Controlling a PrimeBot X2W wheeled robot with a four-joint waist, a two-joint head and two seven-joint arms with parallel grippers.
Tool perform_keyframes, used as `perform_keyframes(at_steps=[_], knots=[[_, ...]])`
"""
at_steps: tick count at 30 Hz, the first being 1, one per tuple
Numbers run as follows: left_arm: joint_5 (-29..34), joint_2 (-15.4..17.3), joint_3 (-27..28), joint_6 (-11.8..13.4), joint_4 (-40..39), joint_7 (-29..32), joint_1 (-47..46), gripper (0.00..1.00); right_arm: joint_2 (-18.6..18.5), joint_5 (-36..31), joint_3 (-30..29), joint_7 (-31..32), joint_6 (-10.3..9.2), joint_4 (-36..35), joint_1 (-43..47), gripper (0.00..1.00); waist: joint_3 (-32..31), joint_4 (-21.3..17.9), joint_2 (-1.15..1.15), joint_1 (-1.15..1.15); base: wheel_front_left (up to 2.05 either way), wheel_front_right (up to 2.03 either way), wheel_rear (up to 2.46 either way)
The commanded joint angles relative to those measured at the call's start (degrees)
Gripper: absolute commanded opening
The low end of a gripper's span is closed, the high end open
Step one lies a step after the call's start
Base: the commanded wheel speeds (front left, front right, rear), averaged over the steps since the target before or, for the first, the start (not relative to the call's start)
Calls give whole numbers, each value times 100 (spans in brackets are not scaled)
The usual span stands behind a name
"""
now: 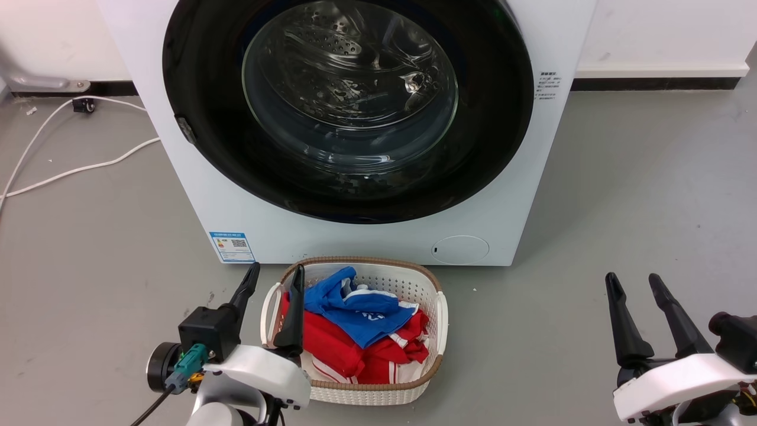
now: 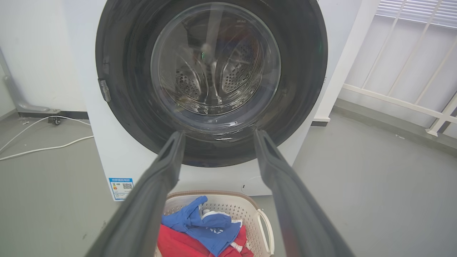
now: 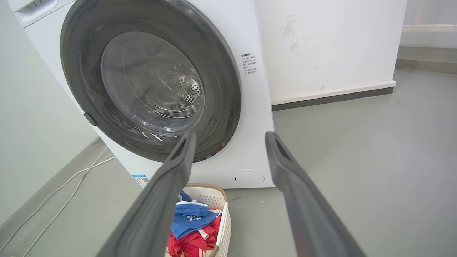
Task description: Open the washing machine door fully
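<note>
Glossy black around a clear glass bowl: the washing machine door [image 1: 349, 106], lying flat against the front of the white washing machine [image 1: 236, 213] and shut as far as can be seen. Top of the door and of the machine cut off by the upper edge of the head view. Behind the glass, a perforated steel drum [image 2: 214, 82], warped by reflections and hard to make out further. On the door's left edge, a small grey catch [image 1: 185, 130], too small for detail.

Low at the left of the head view, the left gripper [image 1: 275, 269], fingers spread wide, holding nothing, pointed at the door but well short of it. One finger drawn across the left rim of the white basket [image 1: 440, 319]; touching or merely above, impossible to tell. Low at the right, the right gripper [image 1: 633, 278], also parted and empty, over bare grey floor [image 1: 621, 195], well apart from the machine, its wrist clipped by the frame edge.

Just in front of the machine, below the door, the basket with its brown rim, holding red clothes [image 1: 331, 346] under a blue garment [image 1: 355, 313], partly hidden behind the left finger. Low on the machine's front, a blue label [image 1: 232, 246], print unreadable, and a round cap [image 1: 460, 249]. To the left, a white cable [image 1: 77, 168] trailing off the edge.
</note>
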Motion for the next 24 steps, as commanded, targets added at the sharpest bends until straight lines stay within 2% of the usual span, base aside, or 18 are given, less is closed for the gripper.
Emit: perform_keyframes(at_steps=[1,24], knots=[[118,22,-19,21,-26,-54,-63,100,15,-102,-3,-21,11,-80,15,100,-2,2,0,0,0,0,0],[798,-98,20,-103,187,-320,-53,100,57,-1079,-3,-92,14,-115,74,100,6,5,0,0,0,0,0]])
